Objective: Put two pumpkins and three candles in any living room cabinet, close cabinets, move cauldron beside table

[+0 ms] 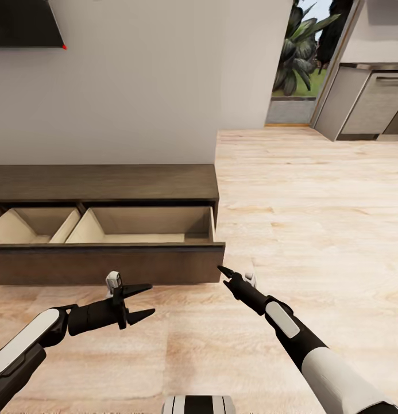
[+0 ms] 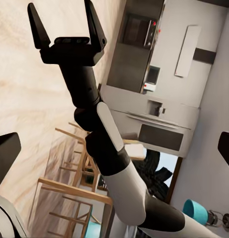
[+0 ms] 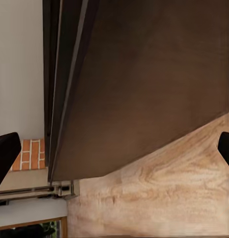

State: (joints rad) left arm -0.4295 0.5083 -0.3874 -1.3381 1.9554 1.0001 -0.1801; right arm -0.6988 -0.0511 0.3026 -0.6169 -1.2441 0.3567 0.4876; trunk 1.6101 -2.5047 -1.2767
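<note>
Head view: the cabinet [image 1: 107, 184] fills the left middle of the frame, its drawer [image 1: 107, 261] pulled out with both pale compartments bare. The right gripper [image 1: 224, 271], just off the drawer front's lower right corner, is wide open and holds nothing; the left gripper [image 1: 142, 299] is spread and empty, below the front. To shut it well, I judge a flat, square push.

Left wrist view: the right gripper [image 2: 65, 25] shows open, empty.

Right wrist view: the dark drawer front [image 3: 144, 84] lies close ahead.

Low dark-brown cabinet [image 1: 107, 183] vs white wall, wide drawer pulled open, two pale wood compartments inside
</note>
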